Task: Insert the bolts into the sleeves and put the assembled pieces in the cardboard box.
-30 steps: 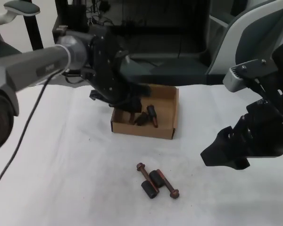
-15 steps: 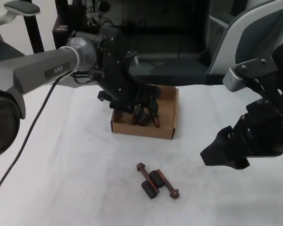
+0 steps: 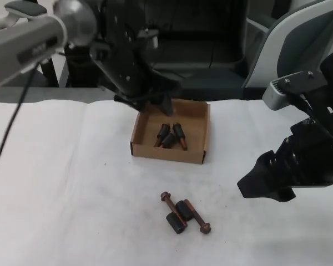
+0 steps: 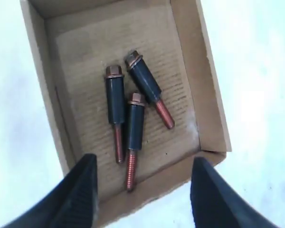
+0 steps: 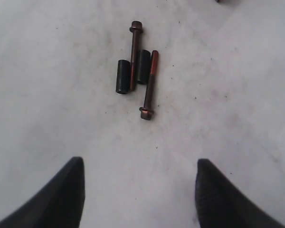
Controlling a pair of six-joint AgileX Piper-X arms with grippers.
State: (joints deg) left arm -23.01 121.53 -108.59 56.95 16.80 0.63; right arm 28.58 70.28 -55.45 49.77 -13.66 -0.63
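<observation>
Nearest on the white bench cover (image 3: pixel 61 210), two loose copper-coloured bolts (image 5: pixel 133 52) and two black sleeves (image 5: pixel 122 76) lie in one tight cluster. They alternate sleeve, bolt, sleeve, bolt. Each bolt rests beside a sleeve rather than through it, and the bolt heads point opposite ways. To the right of the cluster, well apart from it, the right gripper (image 5: pixel 138 164) hovers over the cover with its fingers spread wide and nothing between them. The right wrist view looks past the fingertips at the cluster.

Farther back stands the open cardboard box (image 3: pixel 169 155). On its floor lie three assembled pieces (image 4: pixel 115 99), each a bolt with a sleeve pushed up under its head and the threaded end sticking out. Two of them lie side by side and touching, and the third is angled just beside them.

Farthest off, the left gripper (image 4: pixel 143 159) hangs above the box's far left corner. Its fingers are parted and hold nothing, and its wrist view looks down into the box.
</observation>
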